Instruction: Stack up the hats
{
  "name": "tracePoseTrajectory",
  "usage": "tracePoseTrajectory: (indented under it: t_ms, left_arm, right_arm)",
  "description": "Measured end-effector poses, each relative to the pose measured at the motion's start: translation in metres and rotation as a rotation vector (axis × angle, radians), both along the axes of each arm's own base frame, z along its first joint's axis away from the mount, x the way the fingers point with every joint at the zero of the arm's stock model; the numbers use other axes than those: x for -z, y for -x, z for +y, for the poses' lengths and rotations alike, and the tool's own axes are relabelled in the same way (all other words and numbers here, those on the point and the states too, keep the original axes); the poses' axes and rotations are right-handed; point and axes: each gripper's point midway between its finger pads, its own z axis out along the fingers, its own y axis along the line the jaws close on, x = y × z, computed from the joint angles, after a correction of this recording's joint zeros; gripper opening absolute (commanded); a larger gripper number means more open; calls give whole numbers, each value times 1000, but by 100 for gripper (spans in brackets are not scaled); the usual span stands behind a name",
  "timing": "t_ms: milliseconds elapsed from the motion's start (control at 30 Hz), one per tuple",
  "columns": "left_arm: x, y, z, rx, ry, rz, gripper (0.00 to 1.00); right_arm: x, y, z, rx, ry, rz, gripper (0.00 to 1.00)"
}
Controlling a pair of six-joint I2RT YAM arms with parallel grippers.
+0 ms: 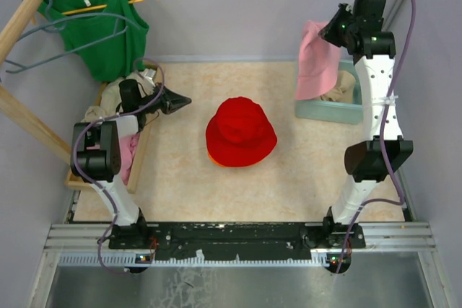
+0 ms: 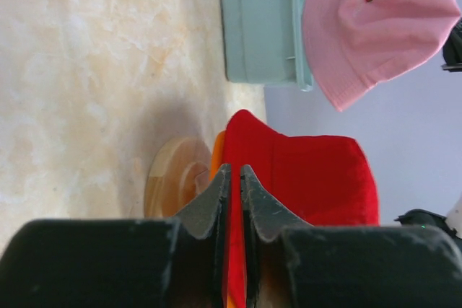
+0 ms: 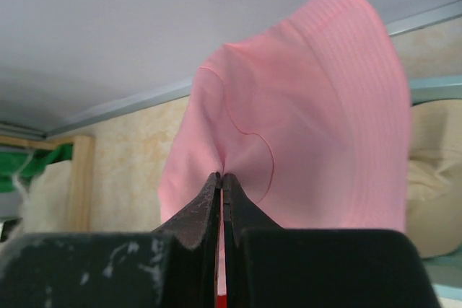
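The red hat (image 1: 240, 131) sits mid-table on top of the orange hat (image 1: 214, 158), of which only a rim edge shows. In the left wrist view the red hat (image 2: 310, 178) and the orange edge (image 2: 216, 155) lie ahead of the fingers. My left gripper (image 1: 186, 100) (image 2: 234, 169) is shut and empty, left of the stack and apart from it. My right gripper (image 1: 332, 36) (image 3: 221, 175) is shut on the pink hat (image 1: 315, 70) (image 3: 303, 128) (image 2: 375, 27), which hangs above the teal bin (image 1: 325, 112). Beige fabric (image 1: 345, 91) (image 3: 433, 192) lies in the bin; no logo shows.
A wooden tray (image 1: 137, 167) at the left edge holds beige and pink cloths (image 1: 108, 113). A green tank top (image 1: 101, 34) hangs on a wooden rack at the back left. A round wooden disc (image 2: 177, 174) shows under the stack. The teal bin (image 2: 260, 34) stands at the back right.
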Motion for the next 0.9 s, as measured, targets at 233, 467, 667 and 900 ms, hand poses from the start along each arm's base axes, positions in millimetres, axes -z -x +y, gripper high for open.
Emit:
tracePoseTrajectory:
  t_ms: [233, 467, 667, 900]
  left_arm:
    - [-56, -6, -5, 5, 139, -35, 26]
    - [-157, -8, -24, 34, 363, -113, 41]
    - [-223, 20, -77, 163, 567, -117, 45]
    - [-229, 32, -106, 206, 699, 3, 52]
  right_arm:
    - [-28, 2, 46, -172, -227, -57, 0]
    - [-85, 10, 93, -363, -488, -174, 0]
    - [-126, 25, 136, -520, -664, -253, 0]
    - [-167, 48, 170, -651, -808, -315, 0]
